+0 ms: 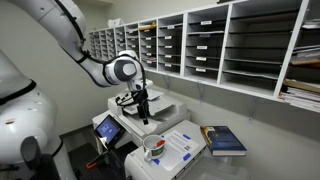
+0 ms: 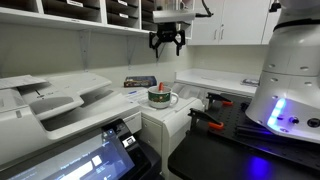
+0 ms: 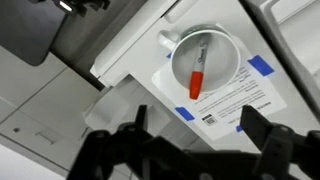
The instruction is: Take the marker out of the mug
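Open gripper above the mug, marker inside it.

In an exterior view the printer (image 1: 112, 128) sits at the left with its screen lit; the gripper (image 1: 144, 112) hangs above the mug (image 1: 153, 146) and a little to its left, well clear of it, jaws spread wide and holding nothing; the mug stands on a white sheet (image 1: 185, 140) with blue patches at its corners; a blue book (image 1: 224, 140) lies just right of that sheet; in the wrist view the dark fingers (image 3: 262, 140) stand apart along the bottom edge; the marker (image 3: 197, 72) leans inside the mug, its red end at the lower rim and its grey end near the upper rim; the mug's handle points to the upper left.
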Controlling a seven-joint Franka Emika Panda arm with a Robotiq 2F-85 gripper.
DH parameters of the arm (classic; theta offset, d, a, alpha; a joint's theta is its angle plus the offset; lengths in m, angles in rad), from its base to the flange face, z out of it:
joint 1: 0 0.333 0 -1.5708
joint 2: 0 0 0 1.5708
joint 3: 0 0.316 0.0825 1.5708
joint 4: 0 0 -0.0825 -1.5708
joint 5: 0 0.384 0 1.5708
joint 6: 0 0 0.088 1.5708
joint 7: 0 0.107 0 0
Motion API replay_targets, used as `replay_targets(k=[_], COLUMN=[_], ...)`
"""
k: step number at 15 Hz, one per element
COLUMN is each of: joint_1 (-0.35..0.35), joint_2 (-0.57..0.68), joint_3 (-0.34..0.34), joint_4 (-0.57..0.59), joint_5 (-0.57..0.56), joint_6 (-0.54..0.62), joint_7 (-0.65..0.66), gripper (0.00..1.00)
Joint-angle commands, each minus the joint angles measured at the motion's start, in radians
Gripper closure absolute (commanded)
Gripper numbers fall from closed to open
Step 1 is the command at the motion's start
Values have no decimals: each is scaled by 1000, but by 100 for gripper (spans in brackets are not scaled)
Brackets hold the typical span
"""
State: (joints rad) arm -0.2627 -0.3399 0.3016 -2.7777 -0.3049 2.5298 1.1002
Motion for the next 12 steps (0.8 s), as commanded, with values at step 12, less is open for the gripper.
replay_targets(k=[12], joint_1=[52], joint_2=[275], joint_3=[-175], joint_4=[51], joint_5=[-435], joint_6=[119], joint_7=[402], gripper=[0])
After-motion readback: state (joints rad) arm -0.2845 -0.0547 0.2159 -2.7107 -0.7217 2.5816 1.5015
